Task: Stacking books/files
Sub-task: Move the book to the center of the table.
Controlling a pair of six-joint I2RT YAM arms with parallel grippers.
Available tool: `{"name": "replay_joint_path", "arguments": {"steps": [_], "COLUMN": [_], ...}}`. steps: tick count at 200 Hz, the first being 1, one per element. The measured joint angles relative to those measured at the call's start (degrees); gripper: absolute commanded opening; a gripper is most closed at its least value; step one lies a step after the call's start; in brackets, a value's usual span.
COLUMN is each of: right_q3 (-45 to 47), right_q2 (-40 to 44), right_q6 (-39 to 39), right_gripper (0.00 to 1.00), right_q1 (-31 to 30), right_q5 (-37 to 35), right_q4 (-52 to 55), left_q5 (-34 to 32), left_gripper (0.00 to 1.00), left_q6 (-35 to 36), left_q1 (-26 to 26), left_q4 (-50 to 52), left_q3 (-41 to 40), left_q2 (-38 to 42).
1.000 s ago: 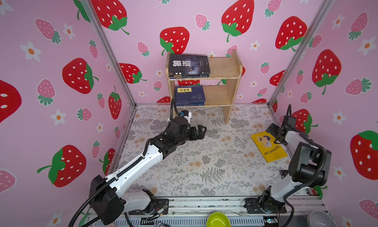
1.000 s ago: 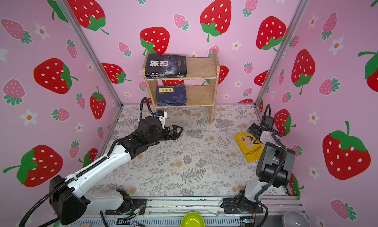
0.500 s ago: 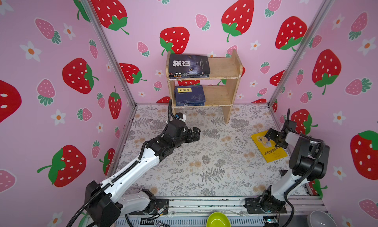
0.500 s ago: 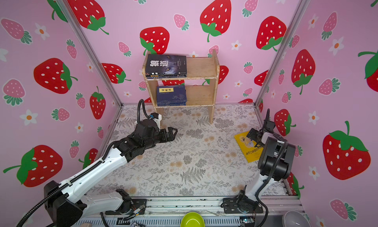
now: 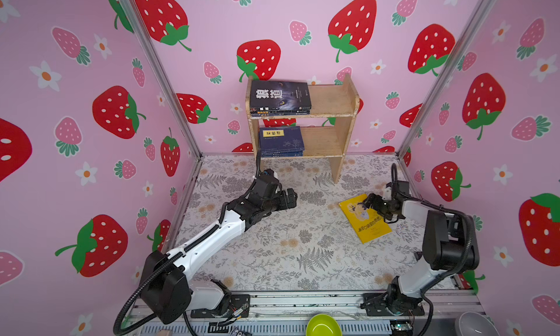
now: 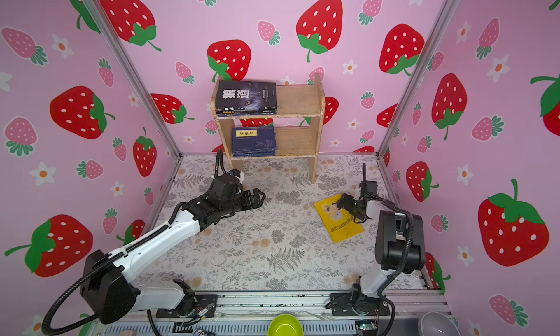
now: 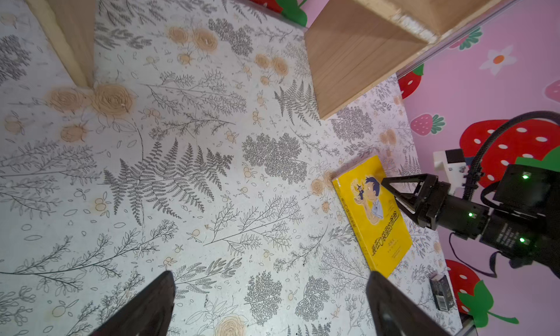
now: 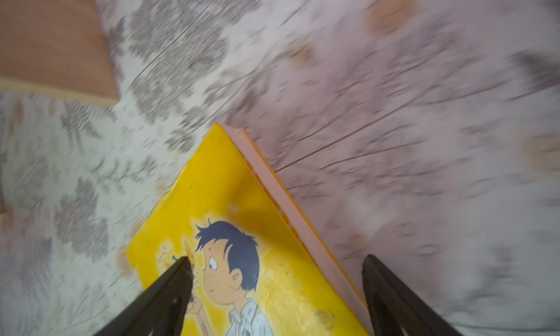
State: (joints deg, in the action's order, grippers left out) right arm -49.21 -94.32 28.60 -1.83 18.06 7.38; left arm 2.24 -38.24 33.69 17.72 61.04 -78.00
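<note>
We see yellow book (image 5: 366, 224) lying on floral mat (image 5: 288, 243), right side. Right gripper (image 8: 277, 260) spread wide, straddling its page edge, not clamping. Cartoon boy on cover. Left gripper (image 7: 270, 275) wide, empty.

The loose book (image 5: 365, 217) lay on the mat (image 5: 303, 243), its page edge between the right gripper's (image 8: 276, 258) fingers (image 8: 172, 286) (one over the cover, one past it). Beyond the left gripper's (image 5: 292, 198) fingers stood the shelf (image 5: 328, 99), holding an upper stack (image 5: 278, 96) and a lower stack (image 5: 280, 139).
</note>
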Motion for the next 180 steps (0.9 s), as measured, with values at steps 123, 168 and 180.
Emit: {"name": "replay_joint_path", "arguments": {"steps": [123, 168, 180], "right_q3": [8.13, 7.74, 7.74], "right_q2": [7.52, 7.28, 7.28], "right_q6": [6.45, 5.81, 5.81], "right_gripper": [0.88, 0.87, 0.87], "right_q1": [-17.62, -23.45, -24.00], "right_q5": [-0.20, 0.52, 0.68], "right_q4": [0.09, 0.37, 0.37], "left_q5": [18.45, 20.39, 20.96], "left_gripper": [0.99, 0.97, 0.97], "left_q6": [-10.08, -12.68, -13.07], "left_q1": [1.09, 1.18, 1.18], "left_q4": [-2.58, -3.37, -3.43], "left_q3": [5.88, 5.88, 5.88], "left_q2": [-20.76, -26.03, -27.30]}}
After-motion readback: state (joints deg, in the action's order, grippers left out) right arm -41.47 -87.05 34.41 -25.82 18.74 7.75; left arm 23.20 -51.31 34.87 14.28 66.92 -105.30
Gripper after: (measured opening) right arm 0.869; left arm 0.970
